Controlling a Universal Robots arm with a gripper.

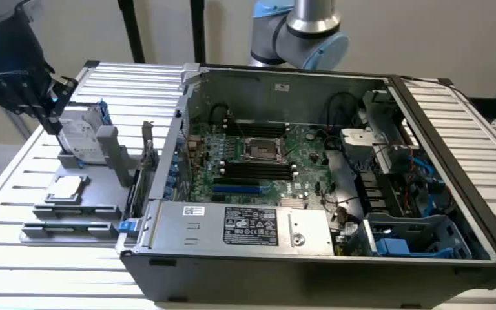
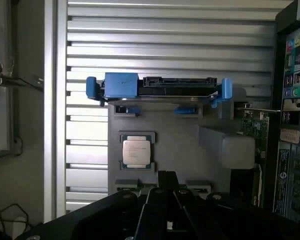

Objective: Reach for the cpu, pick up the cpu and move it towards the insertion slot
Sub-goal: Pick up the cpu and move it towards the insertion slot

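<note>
The cpu [image 1: 65, 187] is a small silvery square chip lying flat in a holder on the grey fixture [image 1: 101, 169], outside the computer case at the exterior view's left. In the wrist view the cpu [image 2: 136, 151] sits just beyond the dark gripper [image 2: 167, 181]. The gripper [image 1: 46, 115] hangs high above the fixture's far end, over the hard drive [image 1: 80, 137], well clear of the cpu and holding nothing. The insertion slot [image 1: 261, 150], a metal-framed square socket, lies on the motherboard inside the open case.
The hard drive with blue bracket [image 2: 157, 87] stands on edge at the fixture's far end. A grey block [image 2: 227, 145] rises beside the cpu holder. The open case [image 1: 179, 129] has a wall between fixture and motherboard. A ribbed metal table [image 1: 24, 161] carries everything.
</note>
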